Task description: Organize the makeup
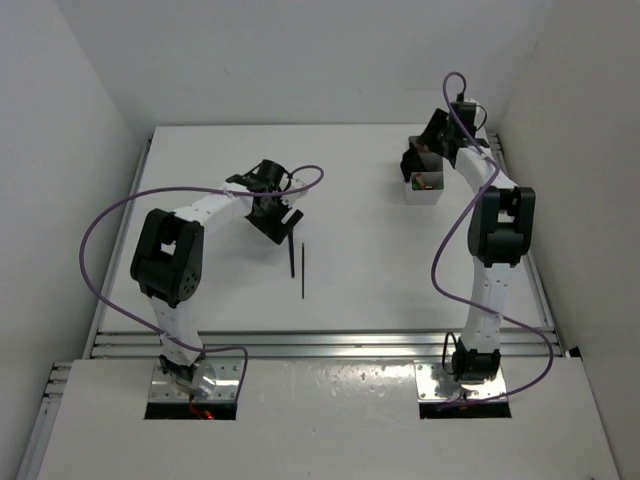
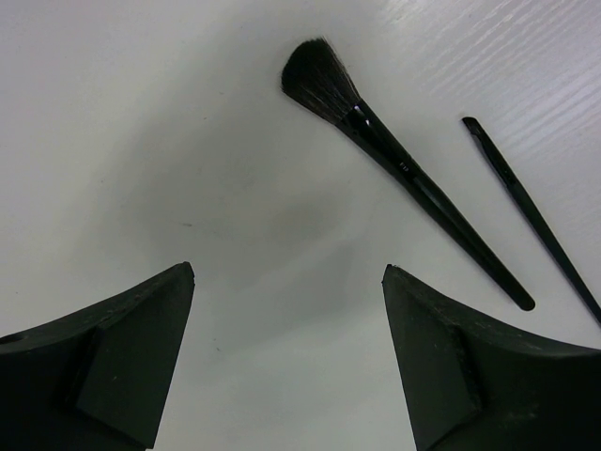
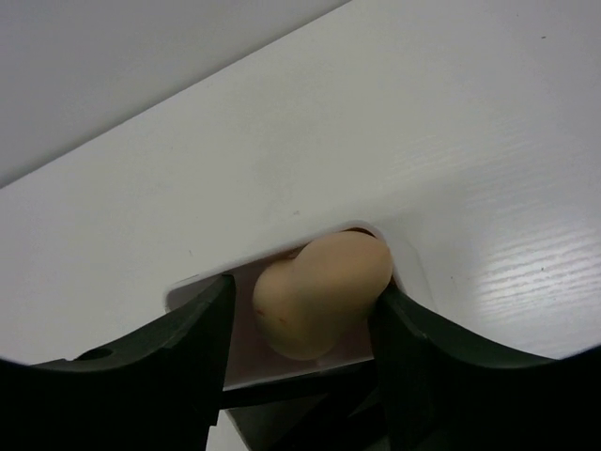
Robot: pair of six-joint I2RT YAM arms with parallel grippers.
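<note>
Left gripper (image 2: 289,272) stands wide open and empty over the smooth white table (image 2: 141,141). Ahead and to its right lie a glossy black brush (image 2: 404,169) with a fluffy head and, beyond it, a thin black pencil (image 2: 531,211). Right gripper (image 3: 305,289) is parted around a matte beige egg-shaped sponge (image 3: 324,282) lying in the translucent white box (image 3: 188,287). The sponge touches one finger and is clear of the other.

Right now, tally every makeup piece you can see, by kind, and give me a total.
fluffy black brush: 1, lying on the table
thin black stick: 1, lying beside the brush
beige egg-shaped sponge: 1, inside the box
Total: more than 3 in view. The other small things in the box are hard to make out.
</note>
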